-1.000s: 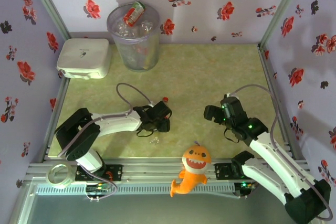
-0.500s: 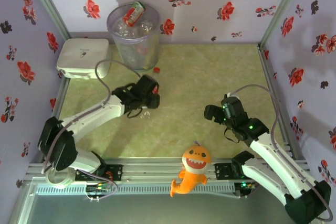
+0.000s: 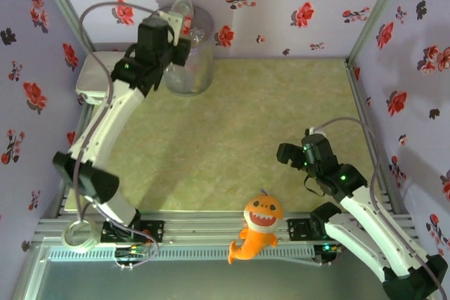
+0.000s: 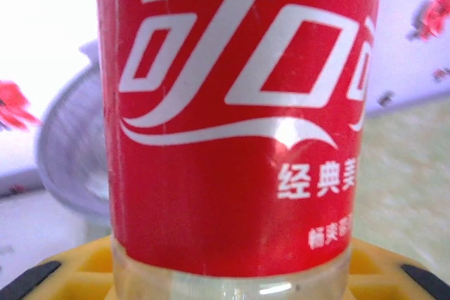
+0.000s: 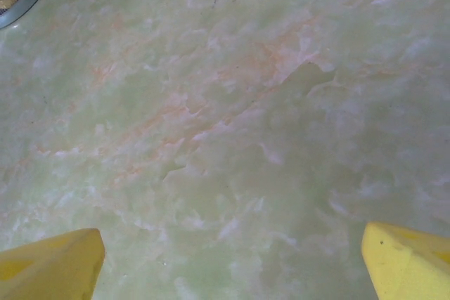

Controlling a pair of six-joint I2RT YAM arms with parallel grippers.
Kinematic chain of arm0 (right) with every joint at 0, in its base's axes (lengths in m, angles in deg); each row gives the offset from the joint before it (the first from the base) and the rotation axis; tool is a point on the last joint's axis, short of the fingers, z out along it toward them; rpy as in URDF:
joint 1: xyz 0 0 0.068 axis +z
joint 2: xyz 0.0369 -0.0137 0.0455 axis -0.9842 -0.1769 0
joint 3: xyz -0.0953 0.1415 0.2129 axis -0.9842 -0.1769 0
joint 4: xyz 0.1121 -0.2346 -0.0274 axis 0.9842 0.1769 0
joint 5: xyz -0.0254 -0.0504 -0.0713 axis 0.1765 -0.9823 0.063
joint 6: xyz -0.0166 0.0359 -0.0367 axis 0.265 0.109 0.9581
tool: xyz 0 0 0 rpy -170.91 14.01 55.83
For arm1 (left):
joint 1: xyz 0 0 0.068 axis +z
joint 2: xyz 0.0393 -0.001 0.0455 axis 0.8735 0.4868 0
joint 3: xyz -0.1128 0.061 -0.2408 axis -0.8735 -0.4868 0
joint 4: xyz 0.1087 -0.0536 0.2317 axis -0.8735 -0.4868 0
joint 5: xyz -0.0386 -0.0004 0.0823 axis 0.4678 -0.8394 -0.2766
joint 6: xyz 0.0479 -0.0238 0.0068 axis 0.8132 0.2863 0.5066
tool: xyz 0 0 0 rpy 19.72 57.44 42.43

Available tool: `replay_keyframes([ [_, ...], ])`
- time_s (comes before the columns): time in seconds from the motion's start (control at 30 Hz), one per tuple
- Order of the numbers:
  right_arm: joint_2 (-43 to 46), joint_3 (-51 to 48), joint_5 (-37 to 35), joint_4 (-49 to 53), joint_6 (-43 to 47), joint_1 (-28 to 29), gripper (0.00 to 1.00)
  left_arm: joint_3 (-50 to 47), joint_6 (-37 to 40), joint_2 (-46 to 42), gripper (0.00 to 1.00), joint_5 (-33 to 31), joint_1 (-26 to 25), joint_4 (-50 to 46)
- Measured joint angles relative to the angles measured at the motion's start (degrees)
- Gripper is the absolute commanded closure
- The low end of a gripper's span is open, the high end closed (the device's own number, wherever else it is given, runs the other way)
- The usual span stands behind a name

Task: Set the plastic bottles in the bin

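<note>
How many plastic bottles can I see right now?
1 for sure: the red-labelled bottle, gripped by the left gripper over the bin. Others may lie inside the bin, but its cloudy wall blurs them too much to count.

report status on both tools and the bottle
Left tool shut on red-label bottle, held above bin. Right tool open over bare mat. Drop looks unobstructed.

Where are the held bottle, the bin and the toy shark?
Bottle (image 4: 239, 117): left wrist view, on its red label.
Bin (image 3: 193, 68): top view, on its front wall.
Shark (image 3: 263, 217): top view, on its face.
</note>
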Motion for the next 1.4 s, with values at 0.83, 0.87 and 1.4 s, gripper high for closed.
replay_keyframes([
  [0.83,7.5,0.1,-2.5,8.0,0.0,-0.1,0.05,35.8,19.6,37.7,1.0,-2.1,11.4,8.0],
  [0.87,7.3,0.1,-2.5,8.0,0.0,-0.1,0.05,35.7,20.8,37.7,1.0,-2.4,11.5,8.0],
  [1.4,5.1,0.7,-2.5,8.0,0.0,-0.1,0.05,32.4,31.1,37.8,0.0,-2.4,11.5,8.9],
])
